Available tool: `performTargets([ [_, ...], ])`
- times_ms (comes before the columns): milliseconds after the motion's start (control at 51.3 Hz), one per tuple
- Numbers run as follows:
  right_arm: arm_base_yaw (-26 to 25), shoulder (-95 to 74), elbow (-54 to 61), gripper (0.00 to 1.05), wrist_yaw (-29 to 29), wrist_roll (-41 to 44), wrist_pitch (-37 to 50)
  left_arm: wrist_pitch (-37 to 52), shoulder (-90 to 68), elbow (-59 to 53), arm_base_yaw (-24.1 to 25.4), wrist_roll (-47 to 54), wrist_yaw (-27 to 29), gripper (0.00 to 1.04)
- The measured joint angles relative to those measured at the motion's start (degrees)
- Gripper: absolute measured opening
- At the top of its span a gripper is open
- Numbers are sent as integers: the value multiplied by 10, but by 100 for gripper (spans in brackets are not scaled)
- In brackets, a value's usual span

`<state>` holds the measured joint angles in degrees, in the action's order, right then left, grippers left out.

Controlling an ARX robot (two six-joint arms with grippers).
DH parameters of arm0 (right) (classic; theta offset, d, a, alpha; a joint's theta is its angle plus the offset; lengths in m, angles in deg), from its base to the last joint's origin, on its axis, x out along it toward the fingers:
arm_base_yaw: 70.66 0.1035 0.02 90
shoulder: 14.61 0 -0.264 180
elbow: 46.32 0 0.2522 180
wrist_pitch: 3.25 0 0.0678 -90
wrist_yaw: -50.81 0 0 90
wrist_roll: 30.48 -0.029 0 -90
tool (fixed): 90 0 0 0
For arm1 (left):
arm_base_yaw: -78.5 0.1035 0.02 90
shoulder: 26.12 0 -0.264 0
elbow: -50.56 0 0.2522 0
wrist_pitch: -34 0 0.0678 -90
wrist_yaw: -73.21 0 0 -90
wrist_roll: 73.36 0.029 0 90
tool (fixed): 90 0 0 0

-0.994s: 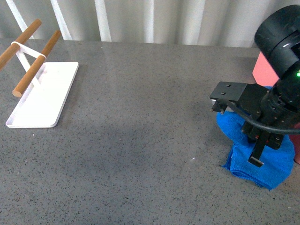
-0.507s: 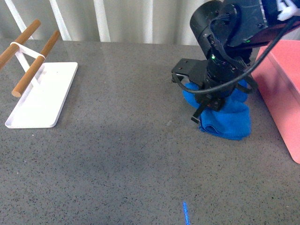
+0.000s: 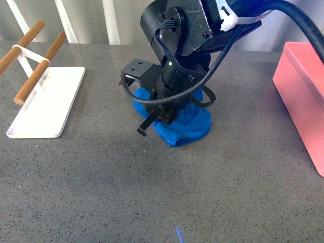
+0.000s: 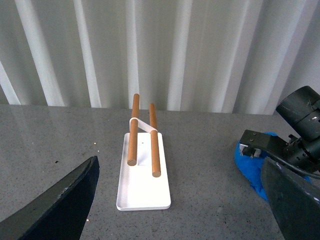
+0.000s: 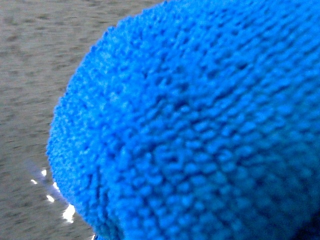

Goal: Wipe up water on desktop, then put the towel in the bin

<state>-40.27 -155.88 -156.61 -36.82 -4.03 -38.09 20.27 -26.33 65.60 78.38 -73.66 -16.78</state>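
The blue towel point(image 3: 188, 127) lies bunched on the dark speckled desktop point(image 3: 101, 177), near its middle. My right gripper point(image 3: 167, 110) presses down on the towel from above and is shut on it. In the right wrist view the towel point(image 5: 190, 125) fills nearly the whole picture and hides the fingers. A few bright glints point(image 5: 50, 196) show on the desktop beside its edge. The pink bin point(image 3: 304, 96) stands at the far right, apart from the towel. My left gripper point(image 4: 180, 200) hovers open above the desktop, holding nothing. From there the towel point(image 4: 249, 165) shows under the right arm point(image 4: 300, 130).
A flat white tray point(image 3: 61, 109) carrying two wooden rods point(image 3: 38, 71) sits at the left; it is also in the left wrist view as the tray point(image 4: 145, 197). A white corrugated wall runs along the back. A small blue streak point(image 3: 178, 234) marks the desktop's near part.
My right arm has swept the towel leftwards across the desktop, from beside the bin to the middle. The tray has not moved.
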Motion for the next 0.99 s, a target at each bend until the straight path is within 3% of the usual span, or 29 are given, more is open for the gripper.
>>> performTargets([
  [331, 9, 145, 203, 6, 34, -9, 41, 0, 0, 0, 0, 0, 0, 98],
  [526, -33, 296, 134, 6, 31, -10, -27, 0, 0, 0, 0, 0, 0, 98],
  [702, -90, 344, -10, 6, -68, -27, -139, 0, 0, 0, 0, 0, 0, 98],
  [819, -111, 347, -32, 6, -146, -54, -178, 0, 0, 0, 0, 0, 0, 98],
  [897, -134, 347, -34, 6, -231, -83, -216, 0, 0, 0, 0, 0, 0, 98],
  [994, -160, 353, -23, 6, -274, -118, -241, 0, 0, 0, 0, 0, 0, 98],
])
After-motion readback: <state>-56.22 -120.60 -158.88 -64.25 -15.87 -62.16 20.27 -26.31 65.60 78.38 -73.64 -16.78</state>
